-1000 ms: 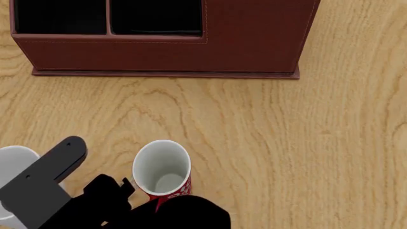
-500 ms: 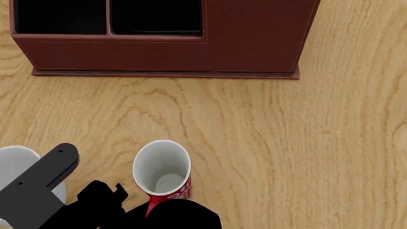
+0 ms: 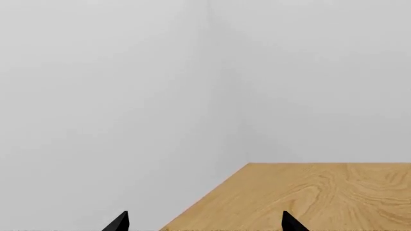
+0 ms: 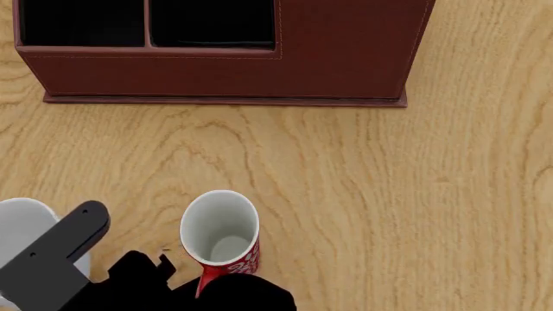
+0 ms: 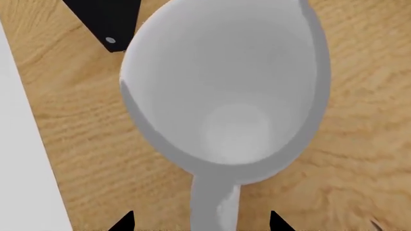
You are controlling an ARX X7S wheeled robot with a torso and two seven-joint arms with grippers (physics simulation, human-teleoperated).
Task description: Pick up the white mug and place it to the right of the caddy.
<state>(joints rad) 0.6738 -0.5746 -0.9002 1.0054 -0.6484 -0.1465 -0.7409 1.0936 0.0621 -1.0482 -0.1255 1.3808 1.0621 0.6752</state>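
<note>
The right gripper point(image 5: 199, 222), jaws spread, hovers over the glossy white ceramic mug point(image 5: 224, 91) near the counter's front-left corner; next, I judge, it must descend and clench on the handle.

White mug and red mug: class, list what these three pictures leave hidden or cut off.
- White mug: head view shows only part of it; the picture's edge and a black arm link cover the rest.
- White mug's handle: right wrist view cuts it at the edge.
- Red mug: the dark arm hides its base.
- Right pincer and left pincer: only fingertips show.
- Caddy: far side out of frame.
</note>
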